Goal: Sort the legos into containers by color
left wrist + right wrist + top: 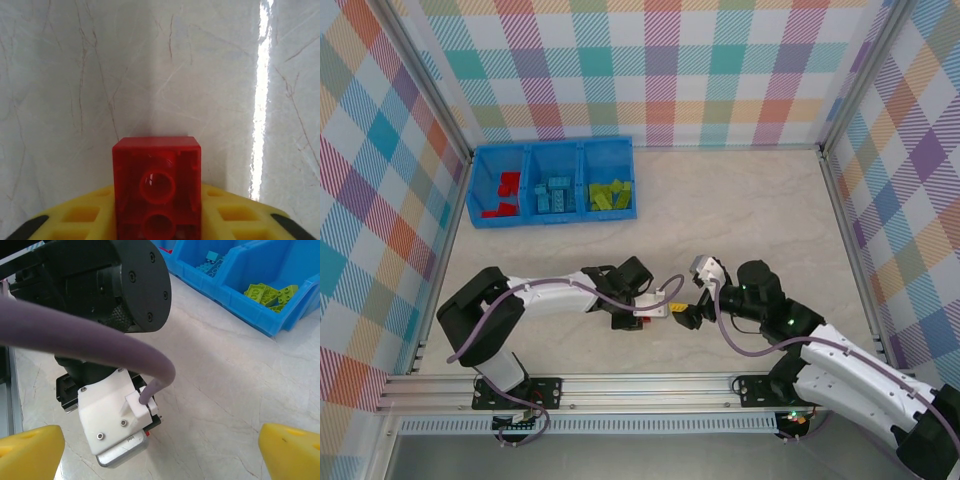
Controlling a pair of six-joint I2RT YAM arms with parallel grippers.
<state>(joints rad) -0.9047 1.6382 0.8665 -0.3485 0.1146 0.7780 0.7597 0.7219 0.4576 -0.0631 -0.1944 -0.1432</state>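
Note:
In the left wrist view a red lego (157, 170) sits between yellow fingers (80, 215), underside toward the camera, just over the table; my left gripper (157, 220) is shut on it. From above, that gripper (670, 307) is low at the near middle of the table. My right gripper (692, 300) faces it closely. It stands open (160, 450), yellow fingertips (30, 447) wide apart, holding nothing. The blue containers (552, 217) sit at the far left. Red legos (506, 190) lie in the left bin, light blue ones (556, 193) in the middle, green ones (611, 193) in the right.
The left arm's wrist and white camera housing (112, 415) loom close in front of the right gripper, with a purple cable (100, 340) across. Metal frame rails (620, 385) and plaid walls bound the table. Bare marble surface (740, 210) spreads to the right of the bins.

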